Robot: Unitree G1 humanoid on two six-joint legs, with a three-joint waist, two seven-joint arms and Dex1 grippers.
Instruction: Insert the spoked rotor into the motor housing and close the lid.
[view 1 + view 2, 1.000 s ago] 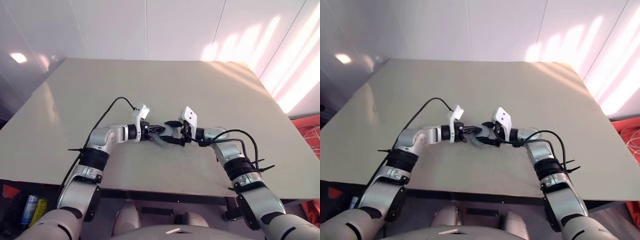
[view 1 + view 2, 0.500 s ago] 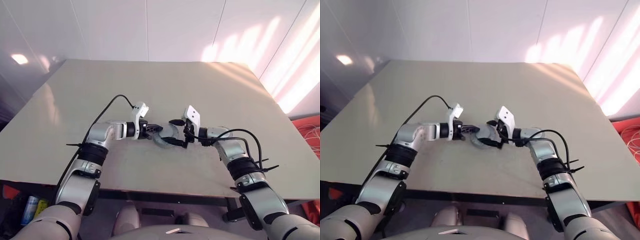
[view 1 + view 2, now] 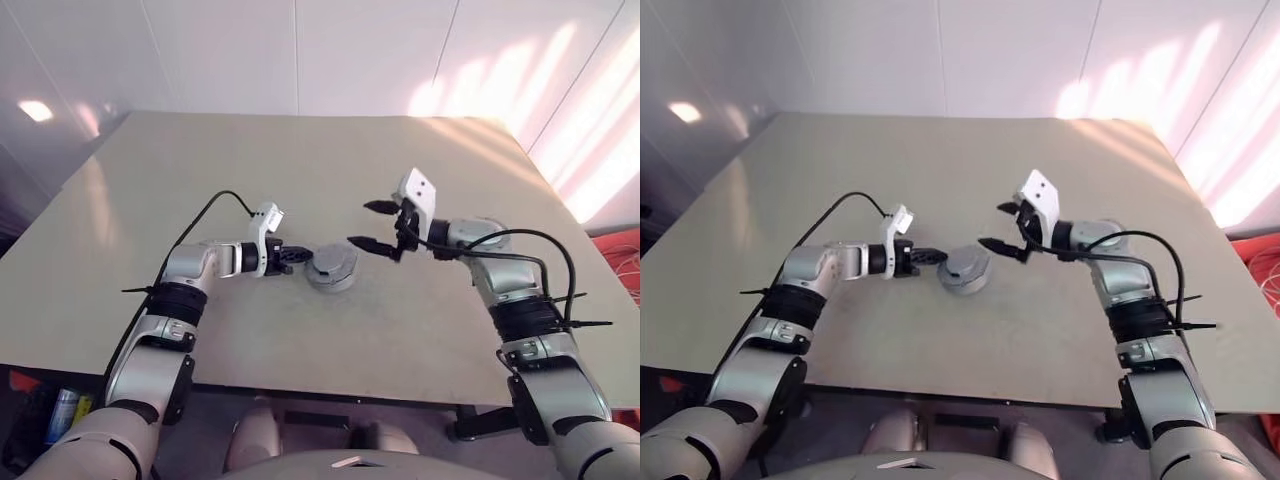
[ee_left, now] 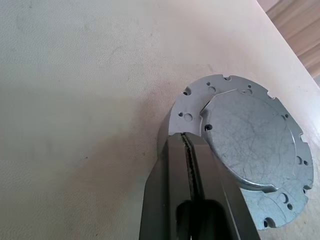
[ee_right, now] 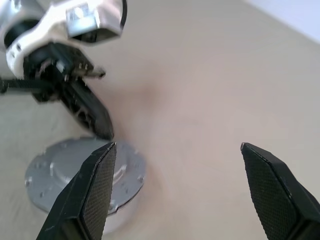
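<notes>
head views: the worktop (image 3: 420,330) is a flat, matte beige slab with a faintly grained surface. near its middle lies the motor housing (image 3: 331,268), a low round grey metal body resting flat with the lid (image 3: 967,262) closed down on top. the left end effector (image 3: 291,260) has its two black fingers pressed together, and their tips sit at the housing's left edge. the right end effector (image 3: 372,226) has its fingers spread wide, gripping nothing; it hangs above the worktop, to the right of the housing and apart from it.

left wrist view: the lid (image 4: 250,150) is a dull silver disc with fine scratches, a raised flat round centre panel with small steps in its edge, and small holes around a notched rim. the closed fingers (image 4: 172,190) overlap the disc's near edge; actual contact cannot be confirmed.

right wrist view: the spread fingers (image 5: 97,192) are wedge-shaped, with finely stippled black pads. the housing (image 5: 75,175) shows as a short grey cylinder beyond one finger, with the left end effector (image 5: 106,133) at its top edge.
</notes>
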